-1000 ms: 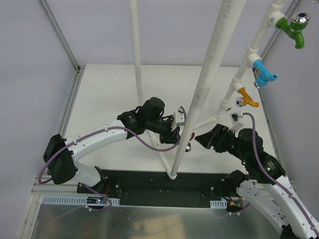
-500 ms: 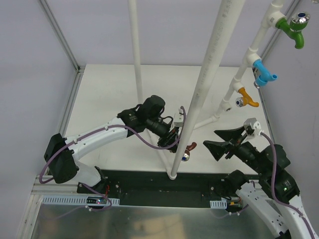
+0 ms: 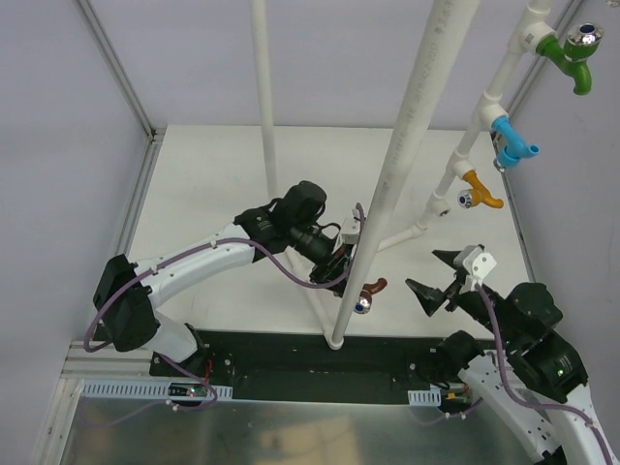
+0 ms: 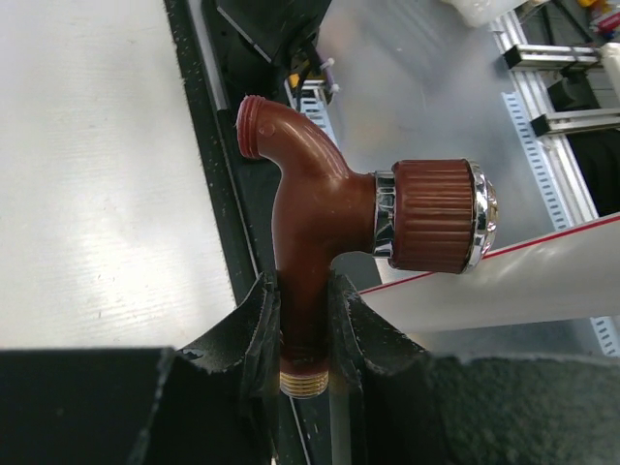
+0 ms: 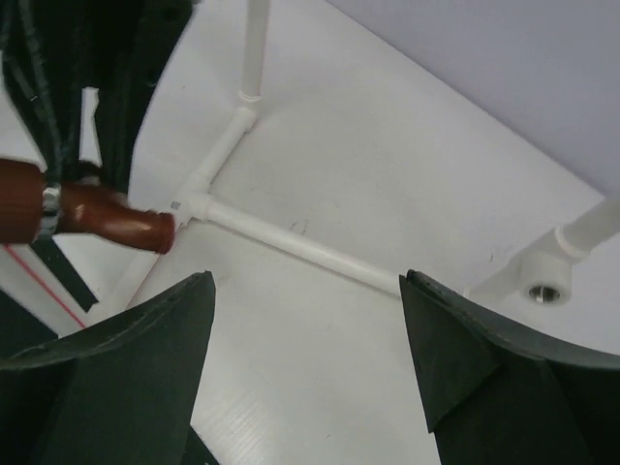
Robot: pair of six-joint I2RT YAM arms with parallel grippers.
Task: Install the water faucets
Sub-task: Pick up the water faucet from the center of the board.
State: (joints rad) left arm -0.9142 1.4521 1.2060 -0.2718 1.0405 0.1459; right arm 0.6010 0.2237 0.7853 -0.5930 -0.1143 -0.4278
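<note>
The left pincer (image 3: 341, 263) is closed on the brown tap (image 3: 368, 291), its two black fingers (image 4: 254, 320) clamping the tap's straight stem. The brass threaded end sits between the fingers, and the curved spout and the ribbed knob with its silver cap stick out beyond them. The tap hangs in the air just beside the thick slanted white pipe (image 3: 407, 145), low down over the near part of the white table (image 3: 213, 184), and is not fitted to anything.

To the right, the right pincer (image 3: 426, 273) stands wide open and holds nothing. Its wrist view looks down on the thin pipes lying on the table and on a white fitting with a bare threaded hole (image 5: 540, 291).

Farther right, on the thin rising pipe, three taps are mounted. The orange tap (image 3: 481, 189) is lowest, the blue tap (image 3: 513, 140) is above it, and the green tap (image 3: 572, 53) is at the top.
</note>
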